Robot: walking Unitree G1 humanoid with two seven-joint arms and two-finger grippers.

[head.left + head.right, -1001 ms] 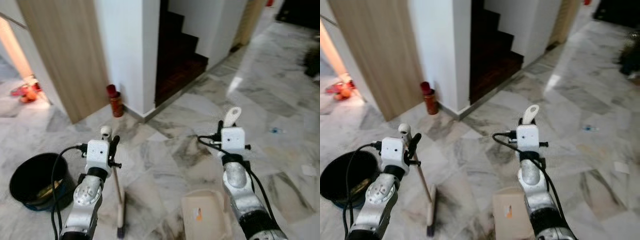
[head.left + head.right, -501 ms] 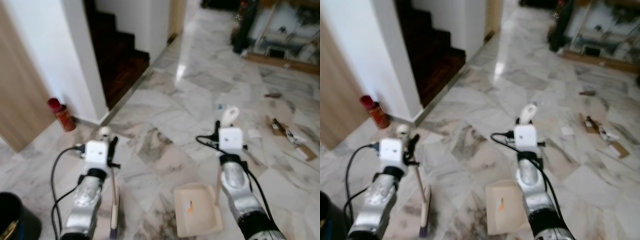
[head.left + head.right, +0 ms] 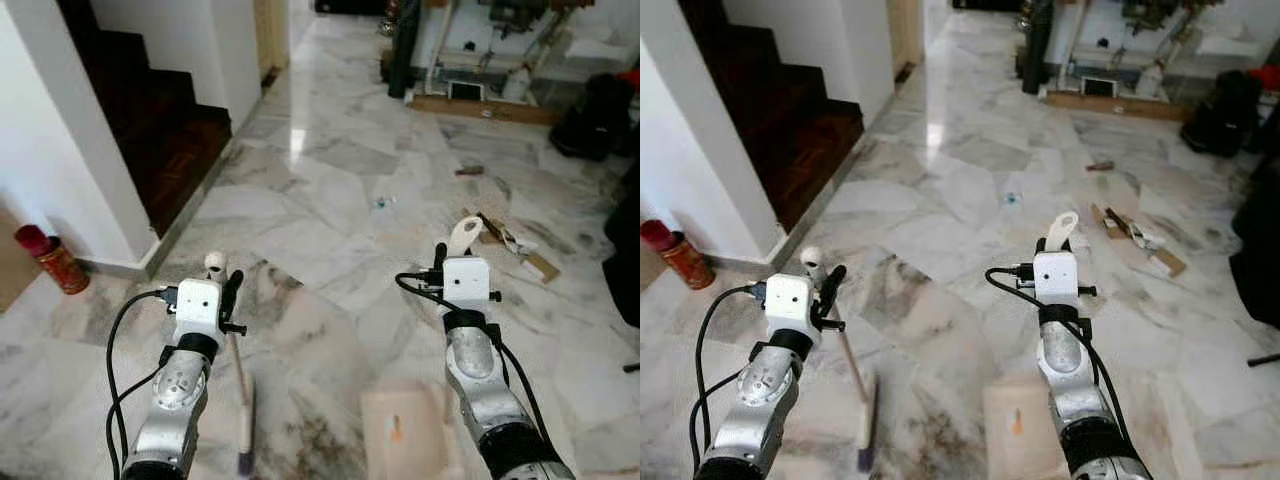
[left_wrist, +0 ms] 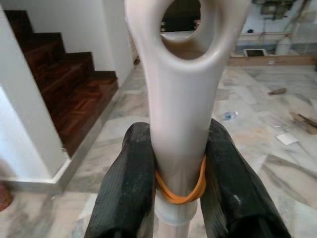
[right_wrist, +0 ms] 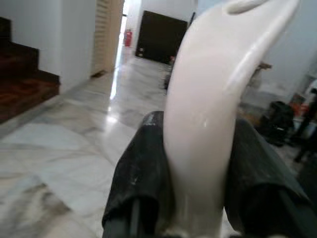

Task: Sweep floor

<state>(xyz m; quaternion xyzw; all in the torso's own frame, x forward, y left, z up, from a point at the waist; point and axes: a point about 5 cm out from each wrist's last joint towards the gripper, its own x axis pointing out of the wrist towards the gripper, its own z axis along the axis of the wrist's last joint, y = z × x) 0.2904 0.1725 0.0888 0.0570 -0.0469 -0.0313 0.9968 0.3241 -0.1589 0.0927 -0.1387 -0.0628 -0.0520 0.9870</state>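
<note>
From the left eye view I see my left gripper (image 3: 228, 290) clenched on the broom (image 3: 240, 400), its head resting on the marble floor (image 3: 330, 200) just ahead of me. My right gripper (image 3: 452, 262) grips the upright handle of the dustpan (image 3: 405, 432), whose tray sits flat on the floor beside the broom head. One red canister (image 3: 48, 262) stands at the foot of the white wall (image 3: 60, 150), next to the dark staircase (image 3: 150, 120). Scattered debris (image 3: 505, 240) lies on the floor ahead to my right, with one small blue scrap (image 3: 380, 202) nearer the middle and a black bag (image 3: 592, 115) further off.

The right eye view shows the same layout.

In the left wrist view, both black fingers (image 4: 129, 193) press the broom handle, where one orange rubber band (image 4: 181, 191) circles it.

In the right wrist view, the fingers (image 5: 141, 173) clamp the pale dustpan handle; one dark doorway (image 5: 161, 37) closes the corridor.
</note>
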